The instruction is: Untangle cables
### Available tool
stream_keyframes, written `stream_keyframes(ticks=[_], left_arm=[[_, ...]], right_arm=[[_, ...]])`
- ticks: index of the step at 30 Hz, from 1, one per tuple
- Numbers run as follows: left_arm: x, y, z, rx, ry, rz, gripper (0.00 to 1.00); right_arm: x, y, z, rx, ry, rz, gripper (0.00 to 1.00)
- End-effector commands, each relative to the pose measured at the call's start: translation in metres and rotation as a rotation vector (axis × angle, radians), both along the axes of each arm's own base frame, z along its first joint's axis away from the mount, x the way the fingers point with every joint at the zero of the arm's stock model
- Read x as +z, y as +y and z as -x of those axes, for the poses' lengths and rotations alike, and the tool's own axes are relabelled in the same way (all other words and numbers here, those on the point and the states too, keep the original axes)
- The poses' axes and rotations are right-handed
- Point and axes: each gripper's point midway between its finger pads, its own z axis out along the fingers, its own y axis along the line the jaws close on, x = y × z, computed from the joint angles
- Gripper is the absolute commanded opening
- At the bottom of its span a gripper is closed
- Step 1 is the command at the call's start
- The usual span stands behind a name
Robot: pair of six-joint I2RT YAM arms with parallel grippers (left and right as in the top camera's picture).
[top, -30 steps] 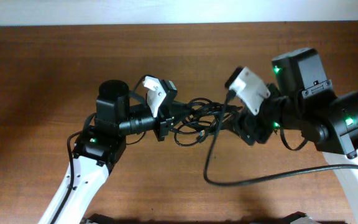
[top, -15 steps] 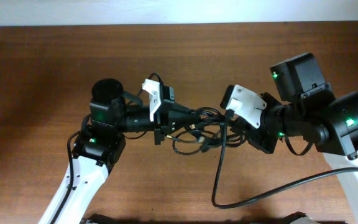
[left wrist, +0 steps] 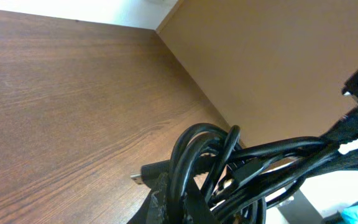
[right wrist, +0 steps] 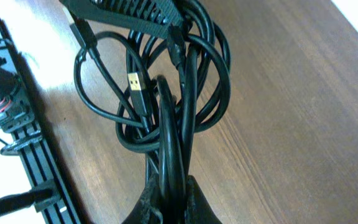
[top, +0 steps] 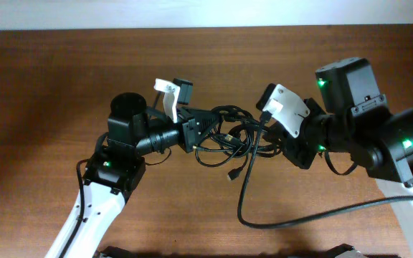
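As they tangle, glossy cables (top: 229, 137) form loops.

No text, label, brand or number can be read in any view. The black arm housings (top: 346, 89), the cables (top: 229, 135) and the wooden surface (top: 49, 86) show no marking sharp enough to make out.

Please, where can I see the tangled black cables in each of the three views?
Overhead: the cables in the middle.
Left wrist: lower right, loops rising from the bottom edge.
Right wrist: centre, from bottom edge to top.
Shared landmark: the brown wooden table.
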Motion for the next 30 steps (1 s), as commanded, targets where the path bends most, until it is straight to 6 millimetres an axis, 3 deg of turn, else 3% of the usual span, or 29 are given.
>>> stream_keyframes(ticks=[1,9,13,17,20,25,30], left_arm=[[-0.011,0.017,-0.017,0.152,0.067,-0.035,0.00],[-0.041,0.034,-0.022,0.270,0.176,-0.119,0.00],[-0.049,0.034,-0.015,0.256,0.220,-0.134,0.00],[-0.037,0.012,0.010,0.041,0.163,-0.092,0.00],[-0.018,-0.003,0.033,-0.167,0.017,-0.054,0.00],[0.011,-0.015,0.067,-0.430,-0.215,0.034,0.00],[0.014,-0.016,0.069,-0.456,-0.276,0.034,0.00]], right_arm=[[0.037,-0.002,0.010,-0.050,-0.087,-0.106,0.04],[0.068,0.002,0.007,-0.125,-0.148,-0.234,0.04],[0.087,0.003,0.003,-0.172,-0.179,-0.312,0.04],[0.101,0.006,-0.005,-0.228,-0.181,-0.386,0.04],[0.103,-0.007,-0.021,-0.389,-0.178,-0.404,0.04],[0.102,-0.013,-0.025,-0.439,-0.180,-0.395,0.04],[0.082,-0.064,-0.040,-0.752,-0.202,-0.262,0.04]])
